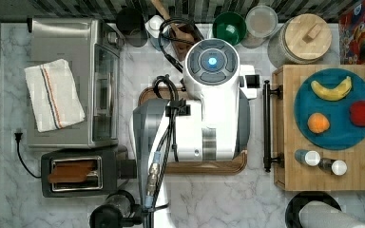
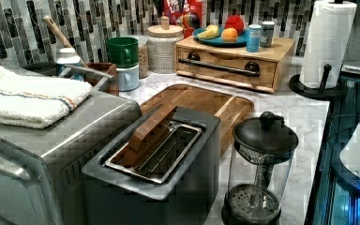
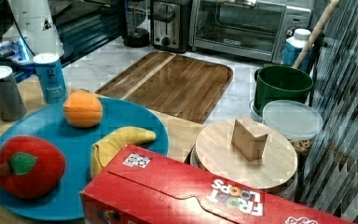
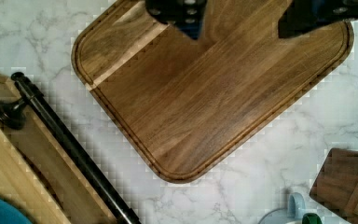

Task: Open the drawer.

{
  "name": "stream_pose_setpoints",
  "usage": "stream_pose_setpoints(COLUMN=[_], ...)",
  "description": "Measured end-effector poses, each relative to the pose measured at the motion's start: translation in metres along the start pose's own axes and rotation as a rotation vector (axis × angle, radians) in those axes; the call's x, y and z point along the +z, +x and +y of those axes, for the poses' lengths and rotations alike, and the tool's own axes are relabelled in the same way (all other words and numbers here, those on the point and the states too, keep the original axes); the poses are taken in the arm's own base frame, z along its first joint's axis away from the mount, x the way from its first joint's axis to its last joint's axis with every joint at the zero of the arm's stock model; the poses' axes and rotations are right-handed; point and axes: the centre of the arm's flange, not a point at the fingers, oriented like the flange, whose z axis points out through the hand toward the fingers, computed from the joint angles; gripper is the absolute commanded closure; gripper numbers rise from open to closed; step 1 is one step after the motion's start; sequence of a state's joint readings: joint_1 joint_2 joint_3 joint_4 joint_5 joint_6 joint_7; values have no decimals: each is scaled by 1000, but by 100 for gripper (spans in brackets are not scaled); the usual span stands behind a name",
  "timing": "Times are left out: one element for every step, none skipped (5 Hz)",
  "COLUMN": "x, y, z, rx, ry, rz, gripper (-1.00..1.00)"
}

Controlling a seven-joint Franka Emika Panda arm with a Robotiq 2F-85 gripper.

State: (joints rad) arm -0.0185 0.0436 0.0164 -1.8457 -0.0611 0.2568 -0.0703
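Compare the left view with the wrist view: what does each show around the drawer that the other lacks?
Left view alone: the drawer front fully, shut, with both handle posts, fruit plate and two shakers on top, plus toaster and paper towel roll. Wrist view alone: the tool above the tray. Both share the black bar handle, the brown tray and the marble counter.

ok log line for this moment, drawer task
stage: approach | tool: open, above brown tray | drawer: shut | handle: untouched
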Motion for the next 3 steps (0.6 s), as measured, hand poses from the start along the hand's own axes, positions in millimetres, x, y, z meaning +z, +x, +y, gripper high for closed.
stream_pose_setpoints(x=[1, 3, 10], y=[0, 0, -4], z=[0, 0, -3], rx=[-1, -4, -20], ry=[-2, -9, 43], rz=[-1, 0, -57], gripper=[-100, -100, -100])
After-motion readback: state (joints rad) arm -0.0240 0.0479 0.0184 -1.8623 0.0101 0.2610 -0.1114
